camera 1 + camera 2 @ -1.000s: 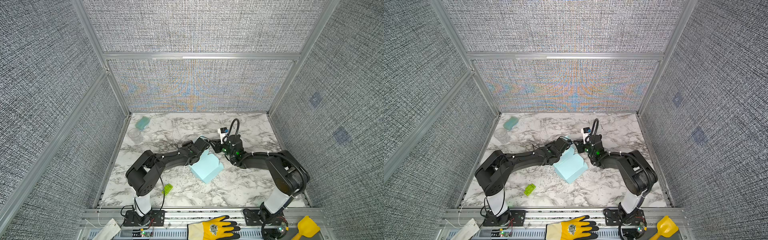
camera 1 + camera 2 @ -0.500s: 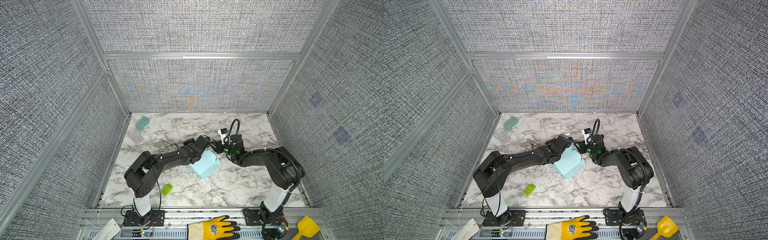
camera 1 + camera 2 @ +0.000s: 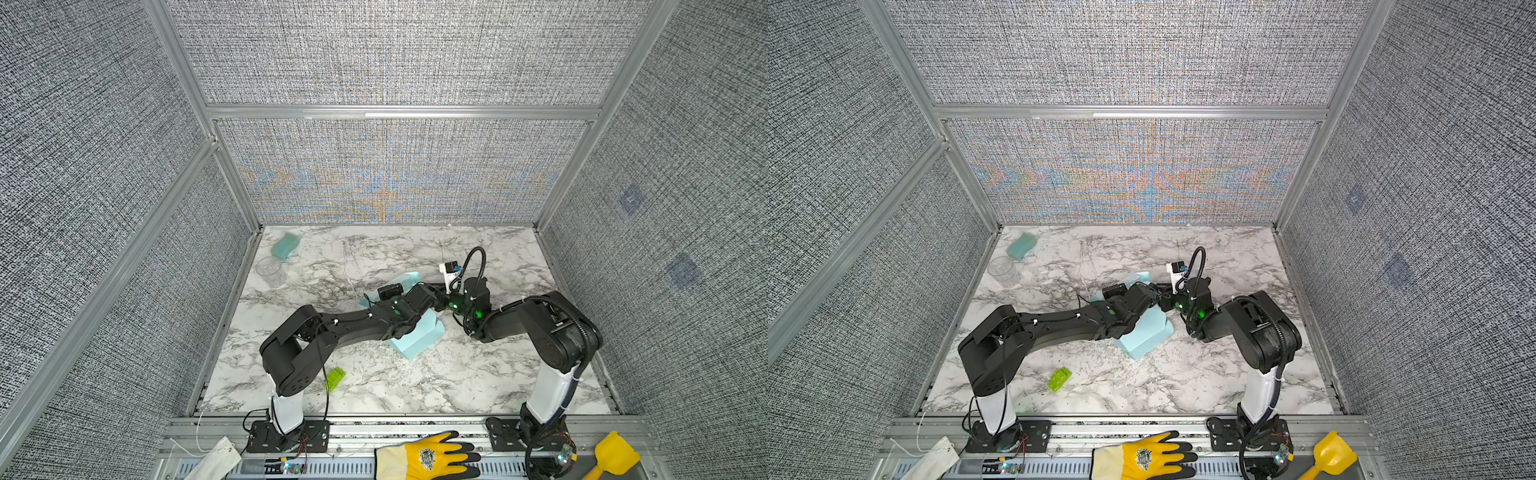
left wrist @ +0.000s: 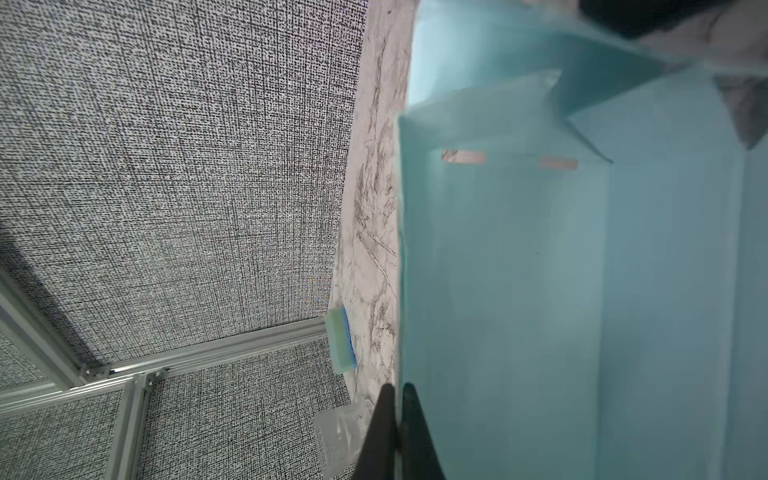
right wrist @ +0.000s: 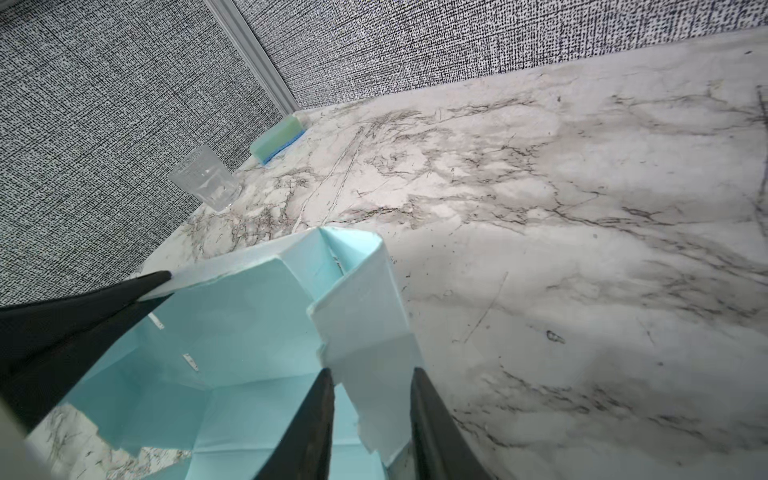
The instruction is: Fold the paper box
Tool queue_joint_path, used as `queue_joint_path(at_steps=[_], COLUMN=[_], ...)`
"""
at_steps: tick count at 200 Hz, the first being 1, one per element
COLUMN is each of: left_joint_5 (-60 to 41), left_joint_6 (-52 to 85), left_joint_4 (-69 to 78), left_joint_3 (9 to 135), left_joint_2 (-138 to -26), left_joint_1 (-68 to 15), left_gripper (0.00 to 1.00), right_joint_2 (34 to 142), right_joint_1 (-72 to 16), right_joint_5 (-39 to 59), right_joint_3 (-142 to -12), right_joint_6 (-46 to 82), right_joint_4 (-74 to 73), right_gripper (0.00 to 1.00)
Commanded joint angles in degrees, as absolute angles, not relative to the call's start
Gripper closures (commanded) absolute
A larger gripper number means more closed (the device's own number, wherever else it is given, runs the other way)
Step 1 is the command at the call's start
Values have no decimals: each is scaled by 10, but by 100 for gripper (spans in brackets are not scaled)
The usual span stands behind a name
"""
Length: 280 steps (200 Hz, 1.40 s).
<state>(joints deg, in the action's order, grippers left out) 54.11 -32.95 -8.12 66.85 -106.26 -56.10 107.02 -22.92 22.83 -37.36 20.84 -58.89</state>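
Note:
The paper box point(image 3: 417, 338) is pale light-blue, half raised, and stands on the marble at the middle in both top views point(image 3: 1144, 332). My left gripper point(image 4: 398, 392) is shut on the thin edge of one upright wall of the box point(image 4: 519, 291). From the right wrist view its black fingers point(image 5: 153, 280) show pinching that edge. My right gripper point(image 5: 372, 380) is at the box's far right corner, with its jaws apart. A pale flap point(image 5: 365, 332) stands between them. In a top view the two grippers meet above the box's back edge point(image 3: 436, 293).
A teal sponge point(image 3: 284, 245) and a clear cup point(image 3: 270, 268) sit at the back left by the wall. A lime-green brick point(image 3: 334, 379) lies in front of the left arm. A yellow glove point(image 3: 428, 457) and a yellow scoop point(image 3: 611, 457) lie on the front rail.
My right arm's elbow has swung in toward the middle and its jaws have widened a little. The box has shifted slightly. My left gripper has kept its hold on the wall.

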Motion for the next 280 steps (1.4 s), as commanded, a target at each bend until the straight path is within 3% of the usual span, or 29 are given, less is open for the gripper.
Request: queue_joint_path(at_steps=[1, 116, 174, 256, 280], left_joint_5=[570, 579, 582, 562, 560], left_joint_6=[-328, -337, -336, -309, -304], left_joint_4=[-96, -105, -100, -112, -117], left_joint_3=[670, 688, 687, 688, 684], left_joint_2=[-1072, -1086, -1079, -1062, -1061], left_joint_1=[-567, -580, -586, -589, -589], left_gripper=[100, 100, 100, 100, 100], right_joint_2=[1077, 1076, 1076, 1103, 1100], right_joint_1=[-227, -245, -270, -297, -302], right_joint_5=[227, 201, 128, 40, 19], right_joint_3=[-369, -335, -340, -345, -346], right_joint_6=[203, 194, 184, 192, 191], right_joint_4=[-632, -677, -656, -686, -682], right_gripper=[67, 70, 77, 78, 86])
